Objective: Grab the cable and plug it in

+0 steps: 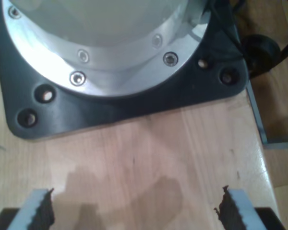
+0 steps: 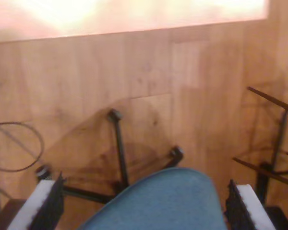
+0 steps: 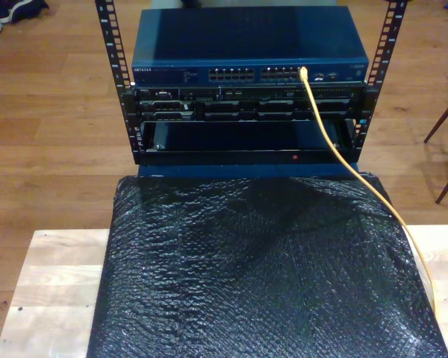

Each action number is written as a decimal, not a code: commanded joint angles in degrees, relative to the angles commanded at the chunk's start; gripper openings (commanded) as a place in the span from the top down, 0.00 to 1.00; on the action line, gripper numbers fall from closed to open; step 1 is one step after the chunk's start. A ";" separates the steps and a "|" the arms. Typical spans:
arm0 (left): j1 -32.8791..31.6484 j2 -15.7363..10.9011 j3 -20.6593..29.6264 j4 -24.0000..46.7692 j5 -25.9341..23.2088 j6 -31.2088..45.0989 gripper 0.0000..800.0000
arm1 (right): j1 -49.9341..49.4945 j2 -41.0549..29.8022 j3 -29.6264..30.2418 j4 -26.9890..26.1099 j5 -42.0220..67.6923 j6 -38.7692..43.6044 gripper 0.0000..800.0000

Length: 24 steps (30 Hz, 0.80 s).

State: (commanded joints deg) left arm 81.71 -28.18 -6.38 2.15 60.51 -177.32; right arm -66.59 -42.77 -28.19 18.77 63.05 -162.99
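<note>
The cable (image 3: 336, 142) already sits with its tip in a port on the right-hand bank of the blue network switch (image 3: 246, 45) as the exterior view shows it; from there it drops across the front of the rack (image 3: 246, 119), runs over the far right corner of the black bubble-wrap sheet (image 3: 261, 276) in that view, and trails down along the sheet's right edge toward the wooden surface (image 3: 52, 283). Judged from this lie, the plug-in looks done, though the clip is too small to confirm a full seat. The slack curve suggests nothing is pulling on it. The sheet presumably pads the surface under the work area. My first gripper (image 1: 134, 211) has its fingers (image 1: 38, 211) spread wide with nothing between them; it looks down on bare wood just beside a black base plate (image 1: 48, 110) carrying a bolted aluminium flange (image 1: 120, 72), so I judge that arm parked near its own mount. My second gripper (image 2: 144, 206) is likewise spread wide and holds nothing; beyond its fingers (image 2: 45, 203) I see the blue seat of a chair (image 2: 158, 201) and its black star base on the wooden floor (image 2: 134, 67). Neither is near the cable.
</note>
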 joint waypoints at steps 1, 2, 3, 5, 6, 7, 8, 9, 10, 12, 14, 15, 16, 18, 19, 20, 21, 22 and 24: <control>0.00 0.00 0.00 0.00 -0.09 0.00 0.00 | -0.53 0.00 0.18 -1.05 0.53 -0.70 0.00; 0.00 0.00 0.00 0.00 0.00 0.00 0.00 | -1.14 0.09 0.26 -2.11 1.05 -1.14 0.00; 0.00 0.00 0.00 0.00 0.00 0.00 0.00 | -1.67 0.18 0.26 -3.16 1.58 -1.32 0.00; 0.00 0.00 0.00 0.00 0.00 0.00 0.00 | -2.64 0.88 0.26 -5.45 2.29 -1.41 0.00; 0.00 0.00 0.00 0.00 0.00 0.00 0.00 | -3.08 1.23 0.26 -6.68 2.64 -1.41 0.00; 0.00 0.00 0.00 0.00 0.00 0.00 0.00 | -3.16 1.49 0.35 -7.82 2.81 -1.41 0.00; 0.00 0.00 0.00 0.00 0.00 0.00 0.00 | -3.34 1.49 0.70 -8.97 2.90 -1.41 0.00; 0.00 0.00 0.00 0.00 0.00 0.00 0.00 | -3.43 1.49 1.23 -9.93 2.90 -1.49 0.00; 0.00 0.00 0.00 0.00 0.00 0.00 0.00 | -3.52 1.49 1.93 -10.99 2.90 -1.49 0.00; 0.00 0.00 0.00 0.00 0.00 0.00 0.00 | -3.96 1.41 2.81 -12.48 2.90 -1.49 0.00; 0.00 0.00 0.00 0.00 0.00 0.00 0.00 | -4.57 1.41 3.60 -13.54 2.90 -2.11 0.00; 0.00 0.00 0.00 0.00 0.00 0.00 0.00 | -5.01 1.41 4.48 -13.98 2.81 -3.25 0.00; 0.00 0.00 0.00 0.00 0.00 0.00 0.00 | -5.80 1.32 5.27 -13.98 2.81 -4.92 0.00; 0.00 0.00 0.00 0.00 -0.09 0.00 0.00 | -8.26 1.32 6.33 -13.89 2.81 -7.47 0.00; 0.00 0.00 0.00 0.00 -0.09 0.00 0.00 | -9.76 1.23 6.95 -13.89 2.73 -8.62 0.00; 0.00 0.00 0.00 0.00 0.00 0.00 0.00 | -10.90 1.05 7.47 -13.80 2.73 -9.41 0.00; 0.00 0.00 0.00 0.00 0.00 0.00 0.00 | -11.87 1.14 7.82 -13.80 2.81 -10.29 0.00; 0.00 0.00 0.00 0.00 0.00 0.00 0.00 | -12.66 1.14 7.82 -13.80 2.99 -10.81 0.00; 0.00 0.00 0.00 0.00 0.00 0.00 0.00 | -13.36 1.14 7.82 -13.80 3.08 -10.90 0.00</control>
State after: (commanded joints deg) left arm 81.71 -28.18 -6.38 2.15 60.51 -177.32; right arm -79.96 -41.63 -20.36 4.97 66.13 -173.89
